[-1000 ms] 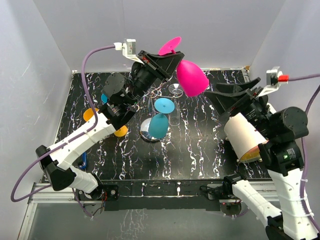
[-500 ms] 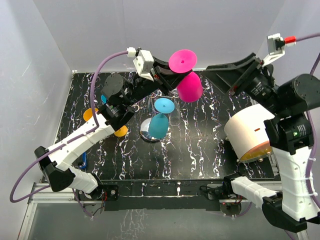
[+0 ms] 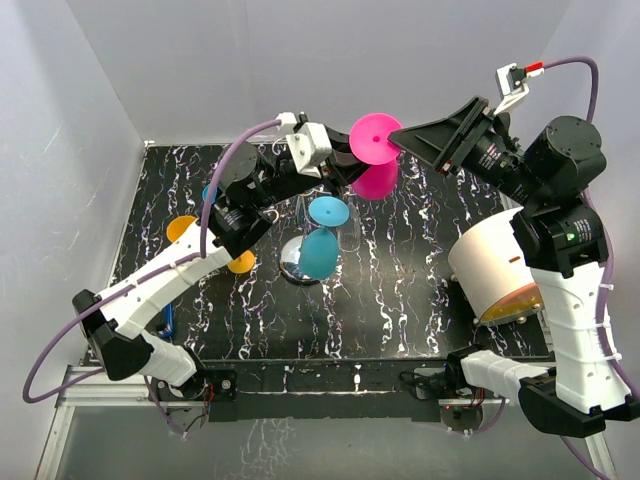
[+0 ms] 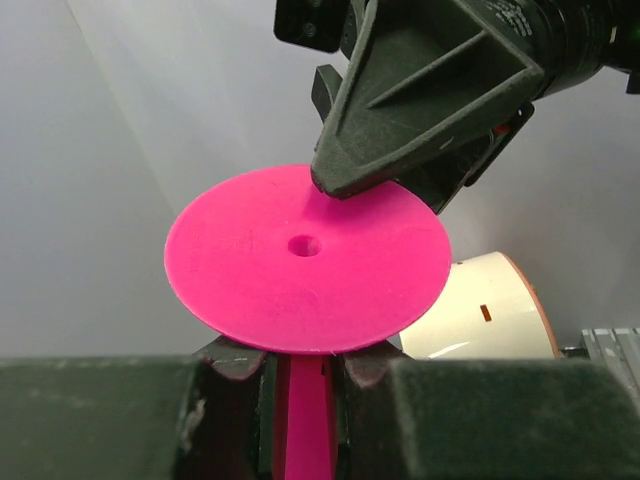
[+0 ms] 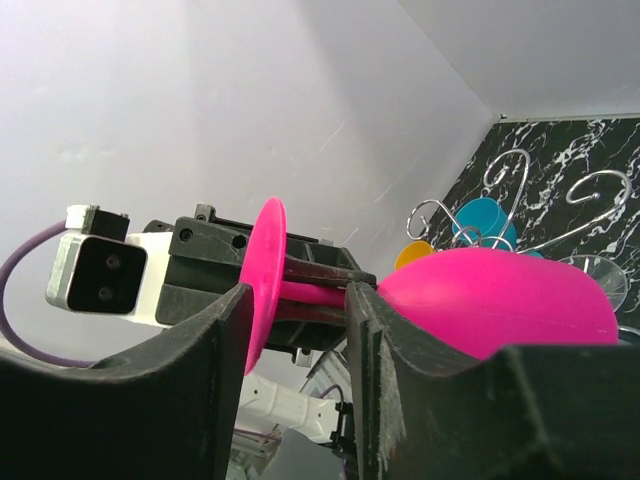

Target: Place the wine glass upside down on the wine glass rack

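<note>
A pink wine glass (image 3: 375, 182) is held high over the back of the table. My left gripper (image 3: 345, 160) is shut on its stem just under the foot (image 4: 305, 255), as the left wrist view (image 4: 300, 365) shows. My right gripper (image 3: 400, 135) is open. Its fingers stand either side of the foot and stem in the right wrist view (image 5: 300, 300), with the bowl (image 5: 500, 300) to the right. One right fingertip (image 4: 335, 180) is at the foot's top face. The wine glass rack (image 3: 290, 258) stands below, carrying a teal glass (image 3: 318, 250); its scroll arms (image 5: 510, 170) show behind the bowl.
A white drum with an orange end (image 3: 495, 270) lies at the right of the black marbled table (image 3: 400, 290). An orange glass (image 3: 182, 228) is partly hidden behind the left arm. A clear glass (image 3: 348, 235) hangs by the rack. Grey walls close in three sides.
My left gripper has turned the pink glass so that its foot faces the right arm. My right gripper has swung up and left until its open fingers reach the foot.
</note>
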{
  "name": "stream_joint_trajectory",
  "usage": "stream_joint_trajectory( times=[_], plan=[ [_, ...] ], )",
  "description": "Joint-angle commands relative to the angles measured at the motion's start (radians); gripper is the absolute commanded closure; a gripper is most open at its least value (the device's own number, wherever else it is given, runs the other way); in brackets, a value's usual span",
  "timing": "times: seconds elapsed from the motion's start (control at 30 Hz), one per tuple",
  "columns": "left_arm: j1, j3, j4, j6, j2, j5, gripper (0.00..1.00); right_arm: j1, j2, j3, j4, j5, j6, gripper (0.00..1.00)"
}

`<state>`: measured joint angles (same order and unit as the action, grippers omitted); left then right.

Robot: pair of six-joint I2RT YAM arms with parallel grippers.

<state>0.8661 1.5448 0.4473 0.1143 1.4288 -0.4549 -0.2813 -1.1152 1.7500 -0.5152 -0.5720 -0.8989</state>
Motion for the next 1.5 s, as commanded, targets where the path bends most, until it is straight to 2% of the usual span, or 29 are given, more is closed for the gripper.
stream_joint_trajectory(
  times=[0.0, 0.07, 0.17, 0.3, 0.47, 0.5, 0.57, 0.6, 0.73, 1.0, 1.13, 1.3, 1.4, 1.47],
  plan=[
    [0.002, 0.047, 0.029, 0.079, -0.006, -0.048, 1.00, -0.002, 0.014, -0.006, 0.018, 0.021, -0.035, 0.63],
    [0.002, 0.050, 0.034, 0.086, 0.003, -0.055, 1.00, -0.002, 0.011, -0.004, 0.011, 0.016, -0.044, 0.66],
    [0.002, 0.072, 0.011, 0.104, 0.027, -0.079, 1.00, -0.002, 0.001, 0.003, 0.010, -0.001, -0.063, 0.78],
    [0.002, 0.075, 0.027, 0.095, 0.042, -0.080, 1.00, -0.002, 0.004, 0.003, 0.009, 0.005, -0.063, 0.99],
    [0.003, 0.061, 0.042, 0.060, 0.042, -0.053, 1.00, -0.002, 0.054, -0.052, 0.077, 0.075, -0.062, 1.00],
    [0.003, 0.053, 0.047, 0.049, 0.036, -0.042, 0.95, -0.002, 0.059, -0.054, 0.080, 0.090, -0.060, 1.00],
    [0.003, 0.024, 0.056, 0.031, 0.020, -0.021, 0.66, -0.002, 0.059, -0.054, 0.092, 0.104, -0.060, 1.00],
    [0.003, 0.011, 0.062, 0.020, 0.011, -0.010, 0.56, -0.002, 0.056, -0.053, 0.098, 0.107, -0.059, 1.00],
    [0.004, -0.026, 0.021, 0.009, -0.046, 0.010, 0.36, -0.002, 0.054, -0.053, 0.123, 0.138, -0.050, 1.00],
    [0.002, -0.126, -0.067, -0.003, -0.198, 0.142, 0.26, -0.002, 0.045, -0.070, 0.120, 0.283, 0.041, 1.00],
    [0.003, -0.125, -0.273, 0.079, -0.287, 0.155, 0.24, -0.002, 0.023, -0.116, 0.139, 0.347, 0.087, 1.00],
    [0.003, -0.142, -0.479, 0.121, -0.409, 0.380, 0.20, -0.002, -0.047, -0.162, 0.210, 0.363, 0.096, 1.00],
    [0.002, -0.183, -0.554, 0.071, -0.488, 0.497, 0.17, -0.002, -0.109, -0.157, 0.252, 0.350, 0.101, 1.00],
    [0.003, -0.216, -0.600, 0.015, -0.547, 0.569, 0.11, -0.002, -0.164, -0.118, 0.263, 0.330, 0.138, 1.00]
  ],
)
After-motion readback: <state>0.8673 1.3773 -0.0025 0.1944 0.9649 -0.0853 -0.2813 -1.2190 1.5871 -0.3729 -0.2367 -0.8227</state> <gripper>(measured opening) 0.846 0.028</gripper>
